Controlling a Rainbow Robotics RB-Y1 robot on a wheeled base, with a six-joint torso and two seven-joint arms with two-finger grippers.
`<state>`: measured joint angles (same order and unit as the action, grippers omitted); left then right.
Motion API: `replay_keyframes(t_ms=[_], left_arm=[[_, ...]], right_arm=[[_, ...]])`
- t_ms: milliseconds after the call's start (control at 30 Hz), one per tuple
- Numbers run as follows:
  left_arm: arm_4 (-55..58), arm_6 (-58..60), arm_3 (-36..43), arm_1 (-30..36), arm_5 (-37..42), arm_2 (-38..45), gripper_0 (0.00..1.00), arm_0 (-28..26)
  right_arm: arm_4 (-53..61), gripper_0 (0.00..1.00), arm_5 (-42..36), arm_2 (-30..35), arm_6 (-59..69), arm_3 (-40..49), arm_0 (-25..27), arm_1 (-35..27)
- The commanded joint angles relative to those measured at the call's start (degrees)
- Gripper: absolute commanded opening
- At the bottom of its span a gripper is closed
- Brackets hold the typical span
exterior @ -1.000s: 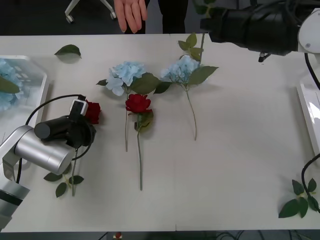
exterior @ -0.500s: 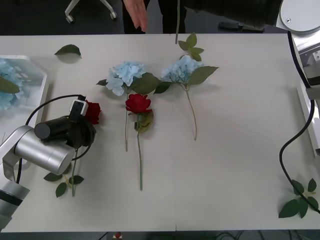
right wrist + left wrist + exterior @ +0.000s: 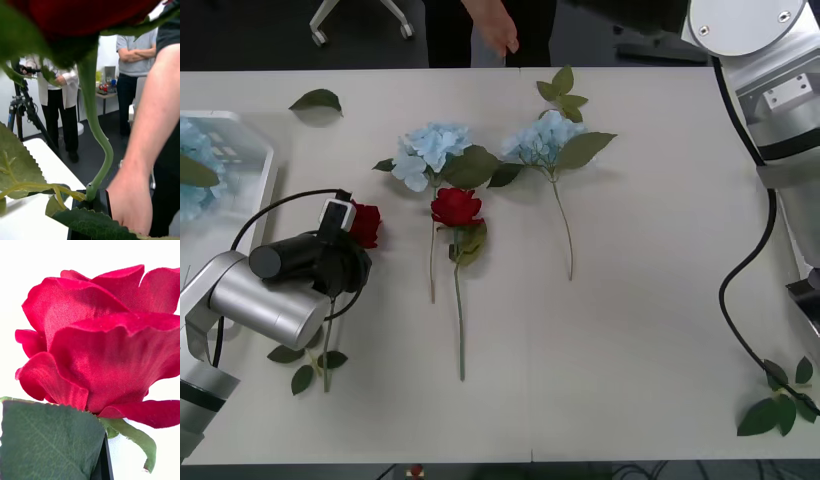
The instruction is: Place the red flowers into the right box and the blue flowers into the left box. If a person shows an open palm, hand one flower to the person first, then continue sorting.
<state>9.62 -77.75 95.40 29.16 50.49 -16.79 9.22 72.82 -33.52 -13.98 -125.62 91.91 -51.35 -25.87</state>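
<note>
- Since a second ago the right arm has swung up and away from the far counter edge, carrying its rose toward the person's hand point(image 3: 498, 32), which has shifted rightward along that edge.
- The right end effector point(image 3: 90, 204) is pinching the green stem of the handed rose point(image 3: 95, 150); the person's hand sits just beside the stem, so the hand-over looks under way, not finished.
- The left end effector point(image 3: 340, 250) rests over a red rose point(image 3: 364, 222) on the counter point(image 3: 650, 300), left of the middle rose; its fingers are pressed together.
- Done: one blue hydrangea point(image 3: 192, 150) lies in the left box point(image 3: 260, 175).
- Left: two blue hydrangeas point(image 3: 432, 150) and the middle red rose point(image 3: 456, 207) lie unsorted on the counter.
</note>
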Motion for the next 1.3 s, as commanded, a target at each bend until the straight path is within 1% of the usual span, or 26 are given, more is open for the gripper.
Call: replay_keyframes(t_ms=[33, 467, 500, 533, 567, 633, 667, 700, 1133, 1233, 1300], left_arm=[[-0.7, 0.2, 0.7, -0.9, -0.7, 0.4, 0.00, -1.4], [-0.8, 0.2, 0.7, -0.9, -0.7, 0.4, 0.00, -1.4], [-0.9, 0.2, 0.7, -0.9, -0.7, 0.4, 0.00, -1.5], [-0.9, 0.1, 0.7, -0.9, -0.7, 0.4, 0.00, -1.5], [-0.9, 0.1, 0.7, -0.9, -0.7, 0.4, 0.00, -1.5], [-0.9, 0.2, 0.7, -0.9, -0.7, 0.4, 0.00, -1.5], [-0.9, 0.2, 0.7, -0.9, -0.7, 0.4, 0.00, -1.5], [-0.9, 0.1, 0.7, -0.9, -0.7, 0.4, 0.00, -1.5], [-0.9, 0.2, 0.7, -0.9, -1.0, 0.4, 0.00, -1.5], [-0.9, 0.1, 0.7, -0.9, -1.0, 0.4, 0.00, -1.5], [-0.9, 0.1, 0.7, -0.9, -1.1, 0.4, 0.00, -1.5]], right_arm=[[-0.1, 0.00, 2.1, -1.0, -1.9, 0.5, -3.0, 1.3], [0.7, 0.00, 2.6, -1.6, -3.1, 0.5, -3.1, 2.0], [0.7, 0.37, 2.5, -1.6, -3.1, 0.6, -3.1, 1.9], [0.8, 0.57, 2.6, -1.6, -3.2, 0.5, -3.1, 2.0], [0.9, 0.66, 2.6, -1.6, -3.2, 0.6, -3.1, 2.0], [1.6, 0.90, 2.5, -1.6, -3.3, 0.6, -3.1, 2.0], [1.7, 0.98, 2.5, -1.6, -3.4, 0.6, -3.1, 2.0], [1.9, 1.00, 2.5, -1.6, -3.7, 0.6, -3.1, 2.0], [7.9, 1.00, 2.5, -1.6, -5.8, 0.6, -3.0, 1.3], [10.1, 1.00, 0.4, -1.1, -5.4, 0.6, -3.1, 0.8], [11.0, 1.00, -2.3, -0.3, -5.2, 0.6, -3.1, 0.1]])
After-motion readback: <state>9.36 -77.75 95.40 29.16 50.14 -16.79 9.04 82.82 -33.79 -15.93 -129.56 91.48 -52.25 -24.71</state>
